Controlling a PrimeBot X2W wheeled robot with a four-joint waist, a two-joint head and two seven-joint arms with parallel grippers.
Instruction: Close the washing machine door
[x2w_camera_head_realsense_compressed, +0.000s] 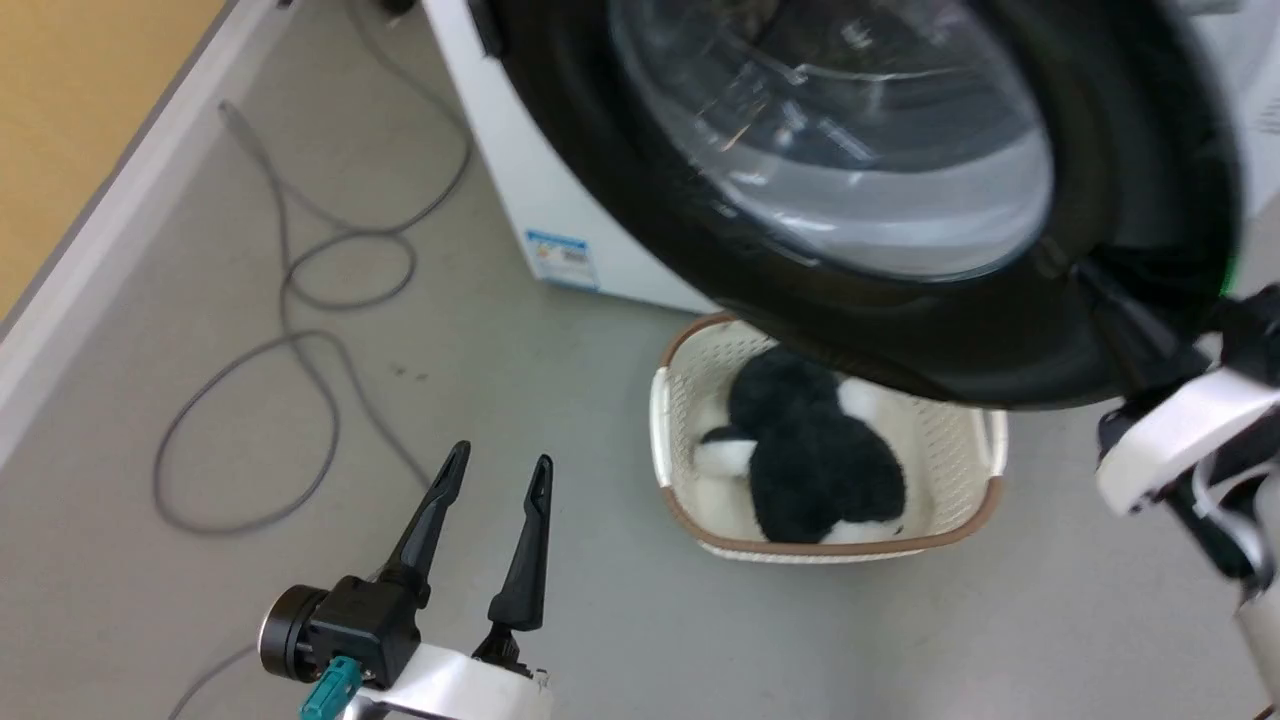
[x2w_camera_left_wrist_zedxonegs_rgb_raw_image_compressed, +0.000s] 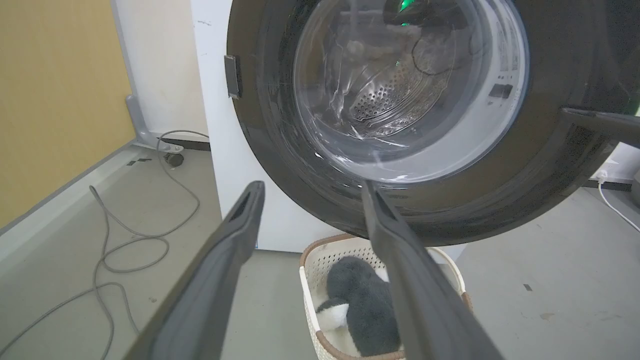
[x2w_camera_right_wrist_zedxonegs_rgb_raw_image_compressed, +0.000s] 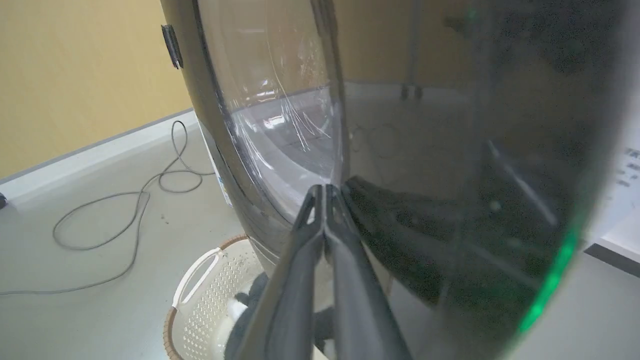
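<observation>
Up close, the washing machine door (x2w_camera_head_realsense_compressed: 850, 180), a large black disc with a bulging clear glass bowl at its centre, hangs partly open in front of the white washing machine (x2w_camera_head_realsense_compressed: 540, 190), which carries a small blue sticker (x2w_camera_head_realsense_compressed: 561, 258) low down. The door's lower edge overhangs a cream perforated basket (x2w_camera_head_realsense_compressed: 660, 420) on the grey floor (x2w_camera_head_realsense_compressed: 560, 620); a black and white plush toy (x2w_camera_head_realsense_compressed: 810, 450) lies inside it. The right gripper (x2w_camera_right_wrist_zedxonegs_rgb_raw_image_compressed: 325, 189) has its two dark fingers pressed together, tips at the door's glossy outer face beside the glass, seemingly touching it, though reflections make contact hard to confirm. The left gripper (x2w_camera_head_realsense_compressed: 502, 453) hovers high over the floor, well apart from the door, its fingers spread with nothing between them. A grey cable (x2w_camera_head_realsense_compressed: 290, 300) loops across the floor near a yellow wall (x2w_camera_head_realsense_compressed: 90, 110).
</observation>
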